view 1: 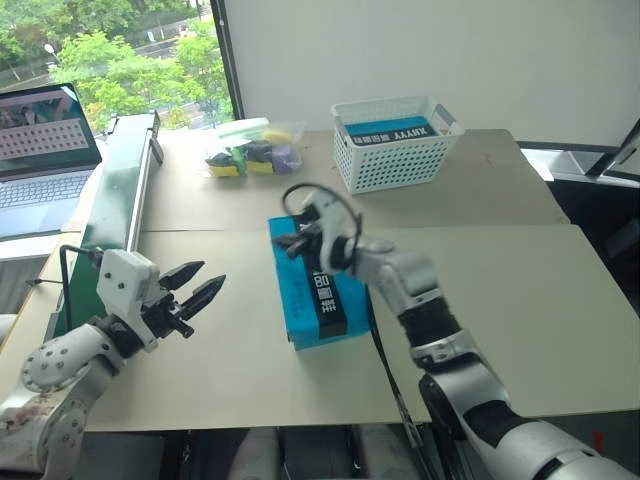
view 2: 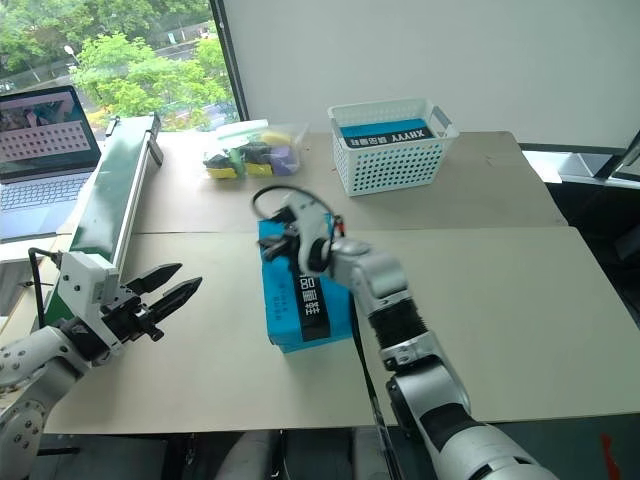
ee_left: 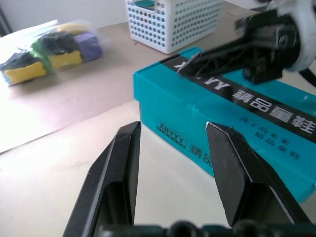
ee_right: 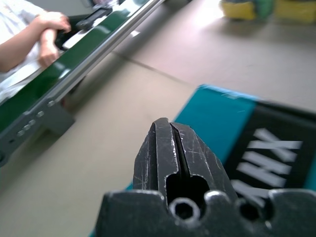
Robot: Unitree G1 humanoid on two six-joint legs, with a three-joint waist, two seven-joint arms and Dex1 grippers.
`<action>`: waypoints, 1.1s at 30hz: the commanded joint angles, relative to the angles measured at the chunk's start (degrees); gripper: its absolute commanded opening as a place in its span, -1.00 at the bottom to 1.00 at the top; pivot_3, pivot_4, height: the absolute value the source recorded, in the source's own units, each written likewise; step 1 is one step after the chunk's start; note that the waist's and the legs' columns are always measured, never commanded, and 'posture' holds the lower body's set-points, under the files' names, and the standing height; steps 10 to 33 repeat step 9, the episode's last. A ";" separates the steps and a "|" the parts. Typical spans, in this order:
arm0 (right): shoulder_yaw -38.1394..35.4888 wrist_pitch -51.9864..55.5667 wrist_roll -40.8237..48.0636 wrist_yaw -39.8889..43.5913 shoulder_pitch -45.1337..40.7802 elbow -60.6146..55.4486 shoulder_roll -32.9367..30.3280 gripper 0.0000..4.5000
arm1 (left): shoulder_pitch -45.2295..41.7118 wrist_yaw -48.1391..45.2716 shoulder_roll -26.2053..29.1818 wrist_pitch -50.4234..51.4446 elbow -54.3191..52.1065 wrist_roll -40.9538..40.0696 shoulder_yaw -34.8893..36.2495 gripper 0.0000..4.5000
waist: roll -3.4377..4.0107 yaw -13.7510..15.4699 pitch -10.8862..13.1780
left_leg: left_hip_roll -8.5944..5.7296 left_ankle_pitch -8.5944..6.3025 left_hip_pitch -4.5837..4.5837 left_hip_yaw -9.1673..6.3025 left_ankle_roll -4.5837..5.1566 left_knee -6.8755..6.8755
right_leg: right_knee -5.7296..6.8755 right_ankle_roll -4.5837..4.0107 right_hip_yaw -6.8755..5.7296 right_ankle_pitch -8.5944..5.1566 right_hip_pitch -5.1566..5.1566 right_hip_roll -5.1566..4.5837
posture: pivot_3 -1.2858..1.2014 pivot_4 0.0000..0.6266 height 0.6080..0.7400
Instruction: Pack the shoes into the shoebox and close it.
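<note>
The shoebox (view 1: 328, 305) lies closed in the middle of the table, bright blue with a black band of white characters along its lid. The shoes are hidden. My right gripper (view 1: 294, 242) is shut with nothing in it. It hovers over the lid's far end, its tip (ee_right: 166, 127) just above the blue edge (ee_right: 217, 116). My left gripper (view 1: 207, 279) stands open and empty to the left of the box, a short gap away. Between its fingers (ee_left: 118, 168) I see the box's left side.
A white lattice basket (view 1: 395, 145) holding a blue pack stands at the back. A clear bag of coloured items (view 1: 250, 152) lies left of it. A green rail (view 1: 118, 190) and a laptop (view 1: 40, 150) line the left side. A person's arm (ee_right: 47, 27) rests beyond the rail.
</note>
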 commanded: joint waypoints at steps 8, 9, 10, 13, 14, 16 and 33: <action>-2.94 -4.01 -9.52 -4.71 8.03 -4.78 -12.72 -0.98 | -2.69 21.55 -15.74 -4.53 -0.56 10.14 -0.09 -0.01 | -0.08 -0.77 -0.05 | 0.03 -0.01 0.05 0.14 -0.02 0.03 | 0.06 -0.01 0.18 0.04 0.01 0.07 | 0.03 -0.52 0.90; -2.24 -5.52 -11.13 -4.85 8.84 -4.35 -13.61 -0.98 | -3.26 22.49 -15.42 -3.93 -0.90 11.27 -0.21 -0.01 | -0.08 -0.77 -0.05 | 0.02 -0.01 0.04 0.14 -0.02 0.07 | 0.07 0.01 0.18 0.05 0.01 0.08 | 0.03 -0.52 0.90; -2.24 -5.52 -11.13 -4.85 8.84 -4.35 -13.61 -0.98 | -3.26 22.49 -15.42 -3.93 -0.90 11.27 -0.21 -0.01 | -0.08 -0.77 -0.05 | 0.02 -0.01 0.04 0.14 -0.02 0.07 | 0.07 0.01 0.18 0.05 0.01 0.08 | 0.03 -0.52 0.90; -2.24 -5.52 -11.13 -4.85 8.84 -4.35 -13.61 -0.98 | -3.26 22.49 -15.42 -3.93 -0.90 11.27 -0.21 -0.01 | -0.08 -0.77 -0.05 | 0.02 -0.01 0.04 0.14 -0.02 0.07 | 0.07 0.01 0.18 0.05 0.01 0.08 | 0.03 -0.52 0.90; -2.24 -5.52 -11.13 -4.85 8.84 -4.35 -13.61 -0.98 | -3.26 22.49 -15.42 -3.93 -0.90 11.27 -0.21 -0.01 | -0.08 -0.77 -0.05 | 0.02 -0.01 0.04 0.14 -0.02 0.07 | 0.07 0.01 0.18 0.05 0.01 0.08 | 0.03 -0.52 0.90; -2.24 -5.52 -11.13 -4.85 8.84 -4.35 -13.61 -0.98 | -3.26 22.49 -15.42 -3.93 -0.90 11.27 -0.21 -0.01 | -0.08 -0.77 -0.05 | 0.02 -0.01 0.04 0.14 -0.02 0.07 | 0.07 0.01 0.18 0.05 0.01 0.08 | 0.03 -0.52 0.90; -2.24 -5.52 -11.13 -4.85 8.84 -4.35 -13.61 -0.98 | -3.26 22.49 -15.42 -3.93 -0.90 11.27 -0.21 -0.01 | -0.08 -0.77 -0.05 | 0.02 -0.01 0.04 0.14 -0.02 0.07 | 0.07 0.01 0.18 0.05 0.01 0.08 | 0.03 -0.52 0.90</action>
